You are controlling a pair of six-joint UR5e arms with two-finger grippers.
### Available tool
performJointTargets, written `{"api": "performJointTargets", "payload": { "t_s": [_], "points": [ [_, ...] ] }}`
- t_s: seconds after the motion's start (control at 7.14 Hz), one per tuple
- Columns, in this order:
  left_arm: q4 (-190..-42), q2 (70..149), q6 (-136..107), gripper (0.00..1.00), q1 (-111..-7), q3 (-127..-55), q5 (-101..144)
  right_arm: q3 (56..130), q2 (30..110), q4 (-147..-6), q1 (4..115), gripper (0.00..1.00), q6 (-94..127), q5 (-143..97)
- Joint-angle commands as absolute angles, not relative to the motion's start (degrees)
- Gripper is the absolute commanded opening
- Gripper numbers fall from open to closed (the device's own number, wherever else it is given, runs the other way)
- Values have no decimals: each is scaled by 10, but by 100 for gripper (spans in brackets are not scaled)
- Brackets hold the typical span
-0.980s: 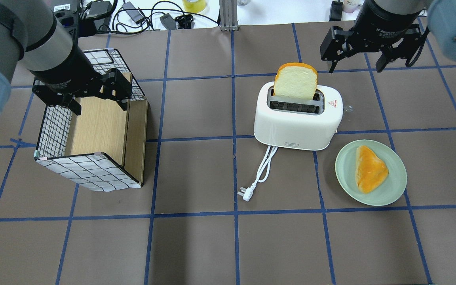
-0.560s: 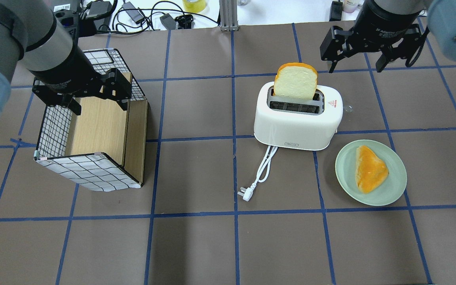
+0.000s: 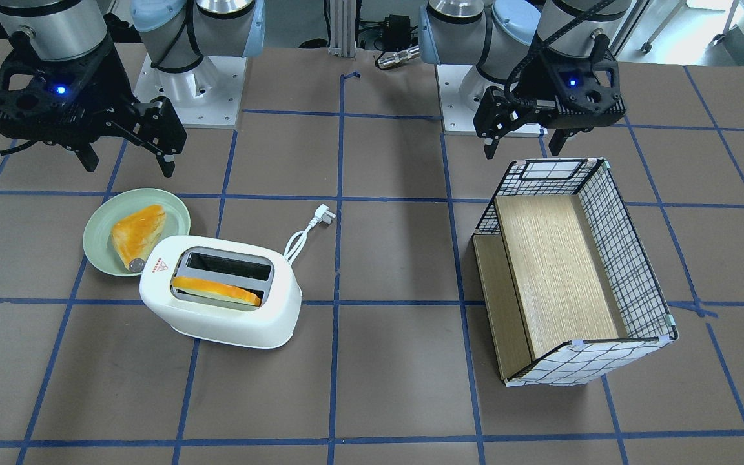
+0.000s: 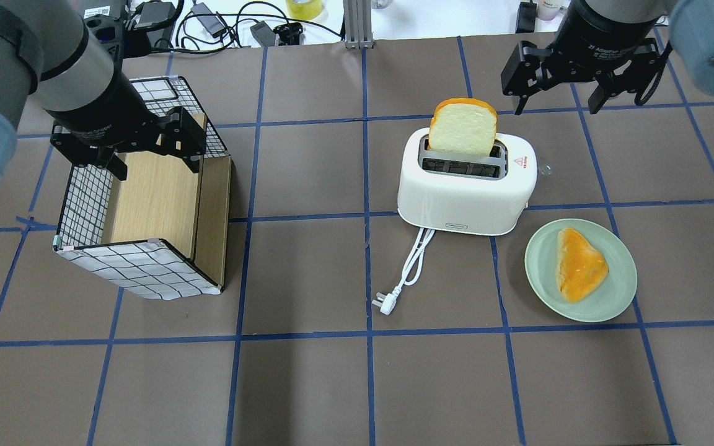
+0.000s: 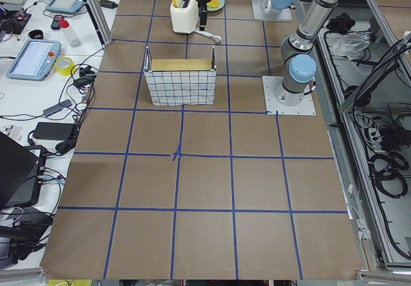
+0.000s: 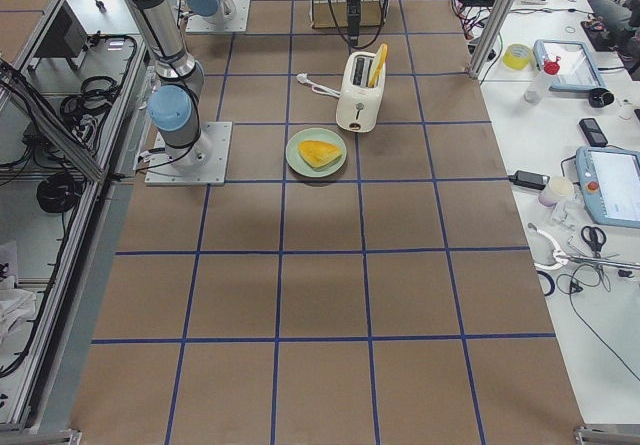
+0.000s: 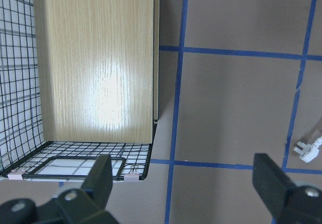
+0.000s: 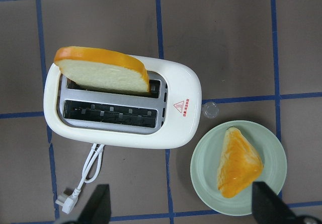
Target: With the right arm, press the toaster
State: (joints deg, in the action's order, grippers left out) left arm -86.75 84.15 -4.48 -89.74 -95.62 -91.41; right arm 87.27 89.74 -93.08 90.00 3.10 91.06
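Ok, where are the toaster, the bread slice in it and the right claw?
toaster (image 4: 465, 198): overhead view, on its white side wall.
bread slice (image 4: 462, 131): overhead view, on its pale cut face.
right claw (image 4: 555, 109): overhead view, midway between its open fingertips.

Checked basket (image 4: 140, 269), plate (image 4: 618, 288), perhaps pastry (image 4: 580, 263)

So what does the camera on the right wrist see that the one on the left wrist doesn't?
Only the right wrist view shows the toaster, a bread slice standing in one slot, and the green plate holding a triangular bread piece. Only the left wrist view shows the wire-grid basket with its wooden panel. Both show the white plug and the brown table with blue tape.
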Motion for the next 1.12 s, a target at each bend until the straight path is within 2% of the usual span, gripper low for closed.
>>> {"api": "performJointTargets", "payload": {
  "t_s": [0.0, 0.28, 0.56, 0.7, 0.98],
  "points": [
    [-867, 842, -45, 100, -897, -956, -914, 873, 896, -934, 898, 100, 20, 911],
    [-867, 841, -45, 100, -897, -956, -914, 874, 894, -942, 879, 100, -52, 907],
    [-867, 841, -45, 100, -897, -956, -914, 875, 892, -936, 815, 98, -132, 870],
    [-867, 841, -45, 100, -897, -956, -914, 875, 884, -934, 778, 92, -171, 848],
    [-867, 842, -45, 100, -897, -956, -914, 882, 861, -919, 730, 56, -220, 756]
  ]
}}
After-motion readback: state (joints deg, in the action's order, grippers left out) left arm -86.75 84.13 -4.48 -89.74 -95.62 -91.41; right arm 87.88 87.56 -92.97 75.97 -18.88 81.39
